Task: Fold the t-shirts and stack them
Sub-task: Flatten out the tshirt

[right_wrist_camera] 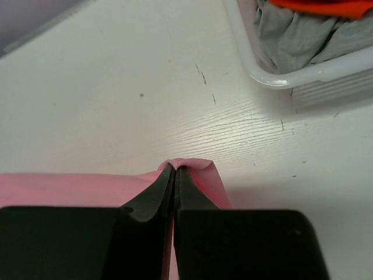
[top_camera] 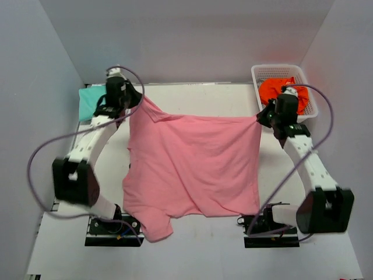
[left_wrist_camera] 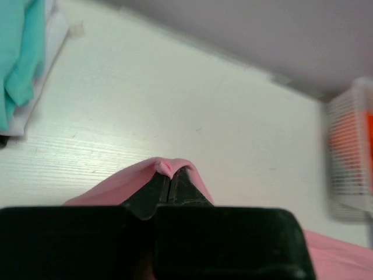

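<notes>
Pinching the pink t-shirt (top_camera: 192, 169) near the far edge of the desk (top_camera: 204, 93), left gripper (left_wrist_camera: 169, 175) and right gripper (right_wrist_camera: 175, 171) both clamped on cloth; needing even tension and level lowering.

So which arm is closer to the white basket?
Right. The right arm pinches the pink shirt beside the basket; the left arm is across the table, by the teal shirt.

Matt cloth t-shirt (top_camera: 192, 169); wood-grain table (top_camera: 204, 100)
</notes>
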You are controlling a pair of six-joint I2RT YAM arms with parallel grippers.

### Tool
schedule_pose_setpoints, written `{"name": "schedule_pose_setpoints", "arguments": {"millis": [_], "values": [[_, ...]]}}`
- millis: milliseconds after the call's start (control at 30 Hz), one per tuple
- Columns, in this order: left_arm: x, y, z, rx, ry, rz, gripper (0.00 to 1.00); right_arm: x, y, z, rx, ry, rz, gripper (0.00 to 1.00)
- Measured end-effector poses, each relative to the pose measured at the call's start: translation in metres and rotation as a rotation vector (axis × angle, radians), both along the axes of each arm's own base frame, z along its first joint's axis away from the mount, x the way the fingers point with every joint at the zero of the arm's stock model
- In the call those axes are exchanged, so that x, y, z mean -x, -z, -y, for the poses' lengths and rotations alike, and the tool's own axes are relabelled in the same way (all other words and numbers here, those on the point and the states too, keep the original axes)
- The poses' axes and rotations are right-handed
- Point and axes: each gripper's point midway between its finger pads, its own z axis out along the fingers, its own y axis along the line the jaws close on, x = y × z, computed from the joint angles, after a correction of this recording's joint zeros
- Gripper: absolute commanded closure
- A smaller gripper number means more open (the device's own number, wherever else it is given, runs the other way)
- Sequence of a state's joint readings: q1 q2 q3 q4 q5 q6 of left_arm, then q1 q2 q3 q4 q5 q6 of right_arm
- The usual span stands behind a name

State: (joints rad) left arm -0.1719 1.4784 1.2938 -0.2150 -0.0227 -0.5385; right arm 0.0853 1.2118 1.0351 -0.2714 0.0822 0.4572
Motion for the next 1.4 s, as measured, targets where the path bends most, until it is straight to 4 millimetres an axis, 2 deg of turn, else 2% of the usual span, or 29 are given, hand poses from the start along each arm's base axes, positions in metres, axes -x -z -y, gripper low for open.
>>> {"name": "schedule_pose_setpoints", "arguments": {"millis": [33, 67, 100, 133, 167, 200, 233, 300, 333, 367, 400, 467, 567, 667, 733, 833, 900, 967, 1033, 1133, 1267, 1367, 1400], "values": [[-0.012, 0.032, 0.002, -0.017, 0.003, -0.056, 1.0, -0.009, 0.015, -0.002, 0.011, -0.014, -0.028, 1.0], [-0.025, 0.063, 0.004, -0.034, 0.009, -0.109, 1.0, -0.019, 0.028, -0.003, 0.021, -0.027, -0.046, 0.96], [-0.036, 0.09, 0.006, -0.052, 0.015, -0.162, 1.0, -0.029, 0.039, -0.005, 0.032, -0.039, -0.061, 0.77], [-0.048, 0.116, 0.008, -0.069, 0.022, -0.221, 0.95, -0.04, 0.05, -0.006, 0.043, -0.049, -0.083, 0.65], [-0.065, 0.134, 0.011, -0.082, 0.031, -0.254, 0.84, -0.05, 0.062, -0.007, 0.058, -0.062, -0.11, 0.52], [-0.083, 0.147, 0.015, -0.092, 0.04, -0.275, 0.66, -0.062, 0.068, -0.007, 0.072, -0.071, -0.122, 0.27], [-0.101, 0.16, 0.02, -0.094, 0.05, -0.298, 0.62, -0.075, 0.074, -0.008, 0.09, -0.084, -0.132, 0.17], [-0.129, 0.178, 0.027, -0.098, 0.069, -0.318, 0.53, -0.095, 0.084, -0.007, 0.122, -0.102, -0.153, 0.1], [-0.137, 0.184, 0.029, -0.101, 0.077, -0.326, 0.48, -0.102, 0.086, -0.007, 0.135, -0.106, -0.156, 0.1], [-0.14, 0.19, 0.031, -0.1, 0.085, -0.337, 0.01, -0.108, 0.086, -0.006, 0.148, -0.109, -0.155, 0.1], [-0.138, 0.194, 0.031, -0.108, 0.095, -0.35, 0.0, -0.109, 0.086, -0.006, 0.159, -0.11, -0.153, 0.1], [-0.133, 0.195, 0.032, -0.1, 0.1, -0.368, 0.0, -0.108, 0.081, -0.005, 0.17, -0.109, -0.145, 0.1], [-0.123, 0.182, 0.031, -0.1, 0.103, -0.36, 0.0, -0.104, 0.064, -0.004, 0.184, -0.108, -0.11, 0.1], [-0.11, 0.153, 0.03, -0.1, 0.103, -0.331, 0.0, -0.089, 0.035, -0.005, 0.185, -0.104, -0.047, 0.1], [-0.095, 0.123, 0.028, -0.096, 0.099, -0.304, 0.0, -0.073, 0.015, -0.005, 0.177, -0.101, -0.001, 0.1], [-0.057, 0.081, 0.023, -0.079, 0.092, -0.263, 0.0, -0.046, -0.003, -0.007, 0.151, -0.093, 0.05, 0.1], [-0.024, 0.061, 0.019, -0.062, 0.092, -0.229, 0.0, -0.029, -0.001, -0.008, 0.13, -0.093, 0.054, 0.1], [0.011, 0.057, 0.018, -0.043, 0.101, -0.226, 0.0, -0.015, 0.011, -0.011, 0.106, -0.101, 0.028, 0.1], [0.039, 0.065, 0.016, -0.024, 0.11, -0.231, 0.0, -0.007, 0.029, -0.015, 0.093, -0.112, -0.014, 0.1], [0.062, 0.1, 0.018, 0.0, 0.121, -0.305, 0.0, 0.002, 0.061, -0.027, 0.087, -0.15, -0.106, 0.1], [0.074, 0.155, 0.028, 0.033, 0.167, -0.443, 0.0, 0.006, 0.102, -0.051, 0.097, -0.217, -0.226, 0.1], [0.075, 0.187, 0.037, 0.055, 0.191, -0.524, 0.0, 0.01, 0.14, -0.07, 0.113, -0.266, -0.338, 0.1], [0.076, 0.196, 0.039, 0.06, 0.197, -0.547, 0.0, 0.01, 0.145, -0.072, 0.116, -0.272, -0.353, 0.1]]}}
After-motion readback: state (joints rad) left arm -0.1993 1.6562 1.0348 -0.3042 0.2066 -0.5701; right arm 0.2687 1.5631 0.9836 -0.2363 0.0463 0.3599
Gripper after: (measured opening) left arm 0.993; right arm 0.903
